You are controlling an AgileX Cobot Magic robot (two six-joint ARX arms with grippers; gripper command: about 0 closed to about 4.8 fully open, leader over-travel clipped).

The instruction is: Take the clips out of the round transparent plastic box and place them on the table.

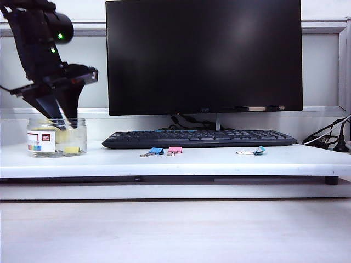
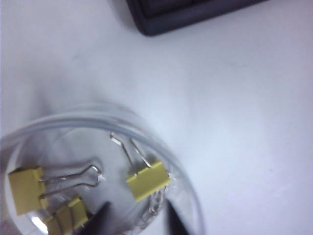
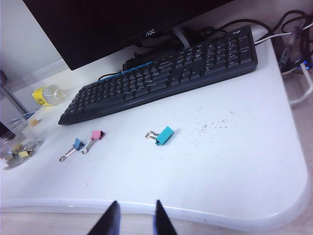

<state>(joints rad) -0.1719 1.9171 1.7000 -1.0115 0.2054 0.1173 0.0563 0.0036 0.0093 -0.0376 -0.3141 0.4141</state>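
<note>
Yellow clips (image 2: pixel 146 179) are seen inside the round transparent plastic box (image 1: pixel 57 137) at far left, just before the spread left gripper (image 2: pixel 138 221). Right gripper (image 3: pixel 133 219), partly open, is held over the table (image 3: pixel 234 161) edge.

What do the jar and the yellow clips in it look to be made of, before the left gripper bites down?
Round transparent plastic box: looks like clear glossy plastic; the wall shows the clips through it and its rim catches highlights. Clips: bodies look like yellow-painted sheet metal with a dull sheen, handles thin bare silvery wire. Left gripper is inside the box's mouth; right gripper is parked off the table edge.
</note>
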